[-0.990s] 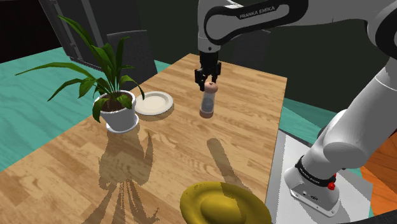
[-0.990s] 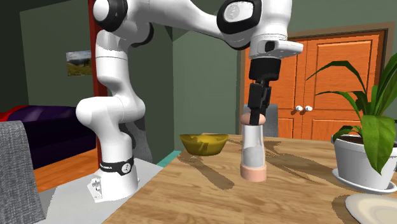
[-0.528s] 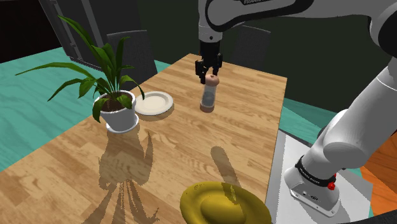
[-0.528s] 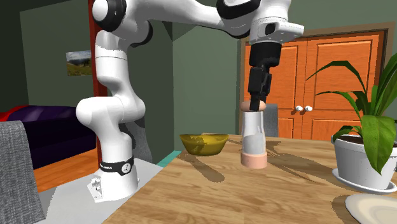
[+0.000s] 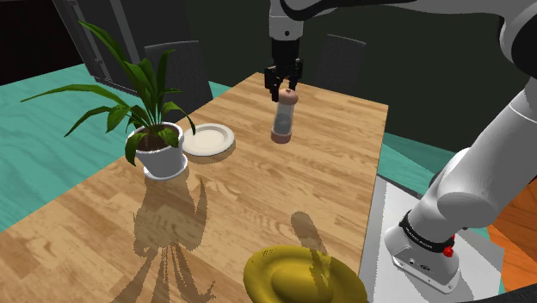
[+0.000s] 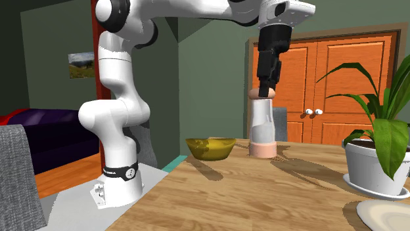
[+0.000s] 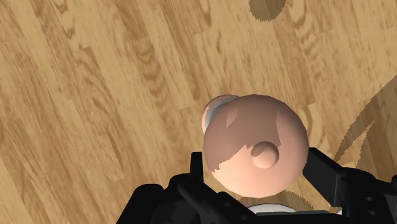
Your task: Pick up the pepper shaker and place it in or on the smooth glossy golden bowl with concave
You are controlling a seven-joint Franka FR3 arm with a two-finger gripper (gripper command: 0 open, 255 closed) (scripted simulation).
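You face a wooden plank table [image 5: 258, 198] carrying a white-potted leafy plant [image 5: 161, 151], a white plate [image 5: 209, 139] just beside it, and a golden bowl [image 5: 301, 275] well apart.

We see a pepper shaker [image 5: 284, 120] with a pale pink cap and base and a clear, greyish body, beneath an all-black claw [image 5: 283, 86] on a white arm [image 5: 482, 163] with dark joints. The counter [image 5: 172, 224] is light brown, streaked with wood grain. The bowl [image 5: 303, 277] is glossy yellow-gold. We note a green-leaved plant [image 5: 148, 102] in a white pot [image 5: 162, 155], a cream-white plate [image 5: 209, 139], a teal floor [image 5: 34, 163] and orange doors [image 6: 309, 72].
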